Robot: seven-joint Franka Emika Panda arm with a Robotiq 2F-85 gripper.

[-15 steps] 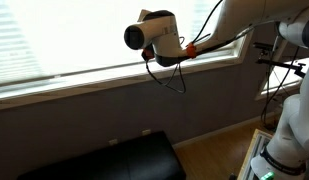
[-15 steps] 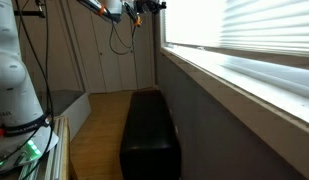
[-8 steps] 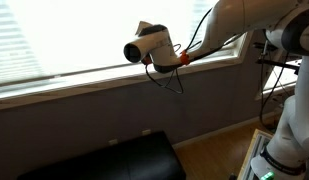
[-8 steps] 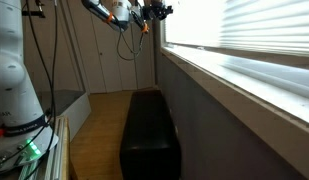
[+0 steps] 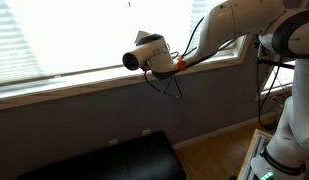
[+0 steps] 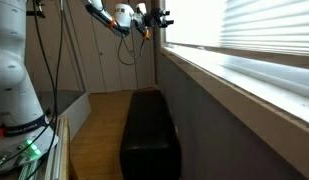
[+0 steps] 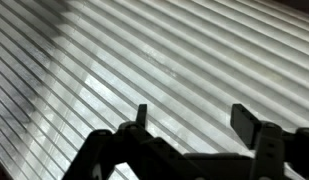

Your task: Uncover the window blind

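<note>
1. Blind [image 7: 144, 50]: white horizontal slats, lowered, backlit; it covers the window above the sill [image 5: 84, 79].
2. Gripper [image 7: 194, 120]: fingers spread apart, nothing held, facing the slats; whether it touches them cannot be told.

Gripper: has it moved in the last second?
Yes. In an exterior view the gripper has dropped lower, closer to the window sill, jaws open toward the blind.
</note>
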